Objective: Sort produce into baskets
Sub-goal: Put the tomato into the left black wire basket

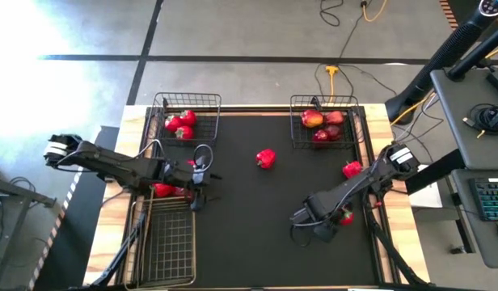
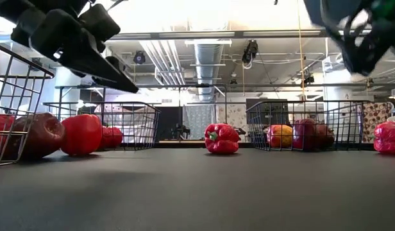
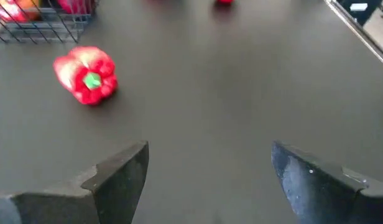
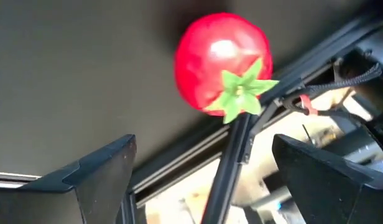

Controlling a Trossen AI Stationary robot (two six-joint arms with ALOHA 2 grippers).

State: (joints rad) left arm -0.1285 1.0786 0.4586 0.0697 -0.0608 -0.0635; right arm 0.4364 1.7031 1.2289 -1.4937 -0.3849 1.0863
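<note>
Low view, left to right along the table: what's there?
Dark red apple beside the near wire basket → round red tomato → black wire-mesh basket with red produce → lone red bell pepper → black wire-mesh basket holding apples → red pepper at the right edge.

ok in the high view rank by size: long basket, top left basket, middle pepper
1. long basket
2. top left basket
3. middle pepper

The camera looks down at a slant, so nearness skews this somewhat.

No text, label, brand, number or sign can be read anywhere.
</note>
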